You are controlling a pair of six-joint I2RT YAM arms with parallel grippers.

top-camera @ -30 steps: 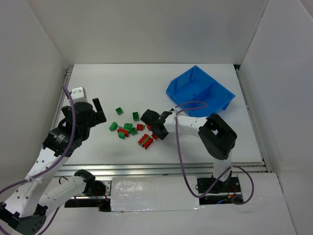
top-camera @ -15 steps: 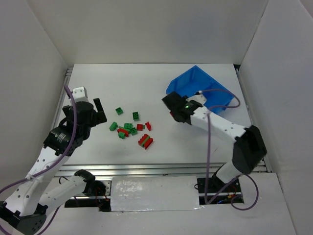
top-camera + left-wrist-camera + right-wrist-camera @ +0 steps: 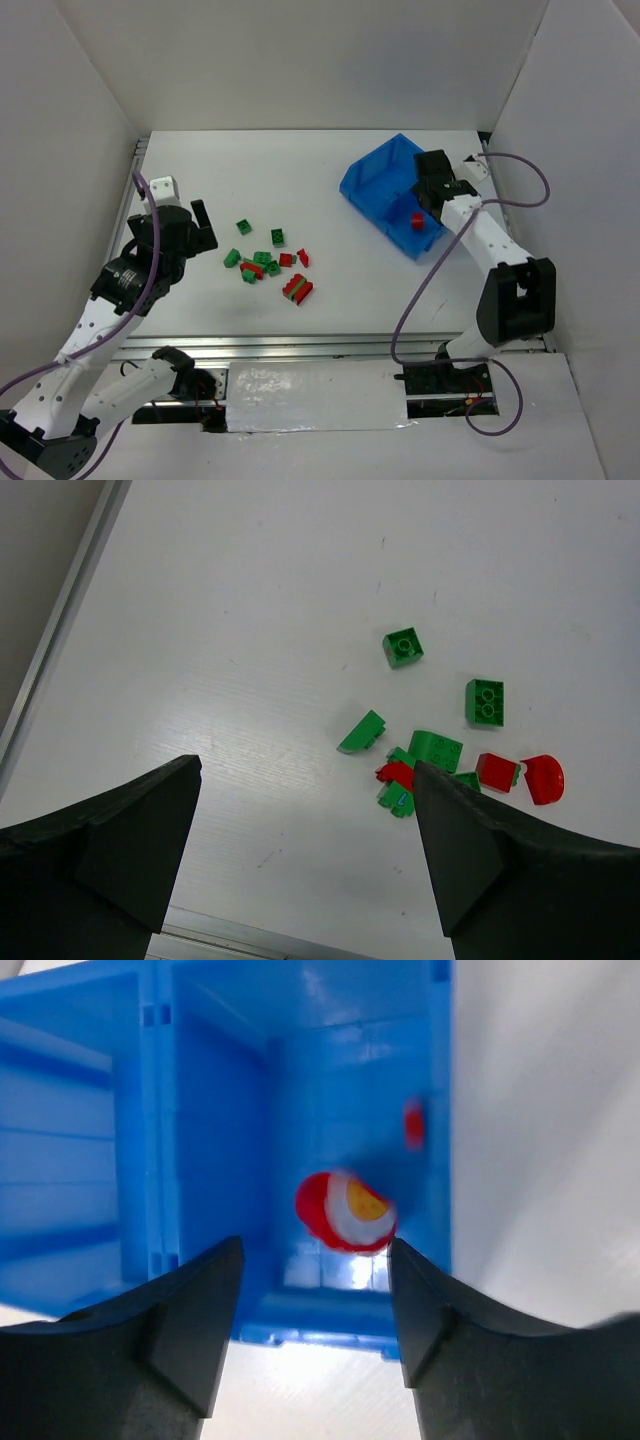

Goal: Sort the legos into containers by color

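- Your right hand [image 3: 312,1250] hung over the blue bin [image 3: 365,185], its fingers [image 3: 180,1310] parted and clamping nothing
- One red lego [image 3: 345,1210] showed between those fingers, inside the compartment to the right of the divider [image 3: 155,1160] in the right wrist view; it was blurred, and I could not tell whether it rested on the bin floor
- From the top view, that same red lego lay in the compartment nearer the right arm
- Your left hand [image 3: 305,770] was held above the tabletop [image 3: 250,600] on the left side, fingers spread wide, with nothing between them
- The loose legos [image 3: 268,260] lay clustered on the tabletop, well apart from the bin and just ahead of your left hand
- In that cluster I noted a green square brick [image 3: 403,647], a green two-stud brick [image 3: 484,701], a red brick [image 3: 497,770] and a rounded red piece [image 3: 543,778] just beside it
- A red-on-green stack [image 3: 297,289] lay at the near edge of the cluster
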